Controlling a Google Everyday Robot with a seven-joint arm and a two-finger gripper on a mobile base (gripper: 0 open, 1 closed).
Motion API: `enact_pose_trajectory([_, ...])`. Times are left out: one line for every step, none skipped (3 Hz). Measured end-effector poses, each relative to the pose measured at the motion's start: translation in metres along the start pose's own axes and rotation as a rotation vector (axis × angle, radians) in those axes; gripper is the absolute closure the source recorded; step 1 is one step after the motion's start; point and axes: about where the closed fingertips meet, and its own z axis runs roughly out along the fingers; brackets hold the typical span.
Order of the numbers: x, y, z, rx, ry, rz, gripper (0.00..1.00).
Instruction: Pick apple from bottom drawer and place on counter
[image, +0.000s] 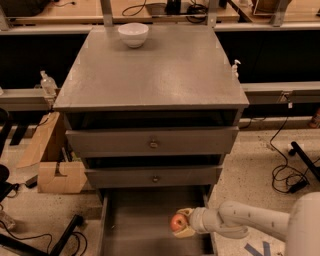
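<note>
grey bottom drawer (135, 220): pulled open at the foot of the cabinet, its floor bare on the left side.
apple (176, 223): red-orange, over the drawer's right side near the wall, held between the gripper's fingers; whether it touches the floor i cannot tell.
gripper (180, 223): reaches in from the right on a pale arm (250, 220), fingers clamped on the apple, one above and one below.
knobbed drawers (152, 142): two, pushed in, stacked above.
counter (155, 65): broad grey top.
white bowl (133, 34): near the counter's far edge, left of centre.
wooden desks (75, 10): behind.
</note>
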Motion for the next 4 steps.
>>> enact_pose_trajectory([-0.038,0.0,-0.078,0.011,-0.05,0.0,1.0])
enact_pose_trajectory([-0.08,-0.004,-0.144,0.035,-0.077,0.002,1.0])
enact_pose_trajectory([-0.142,-0.012,-0.221,0.101,-0.108,-0.015,1.0])
enact_pose_trajectory([-0.174,-0.019,-0.253,0.135,-0.127,-0.029,1.0])
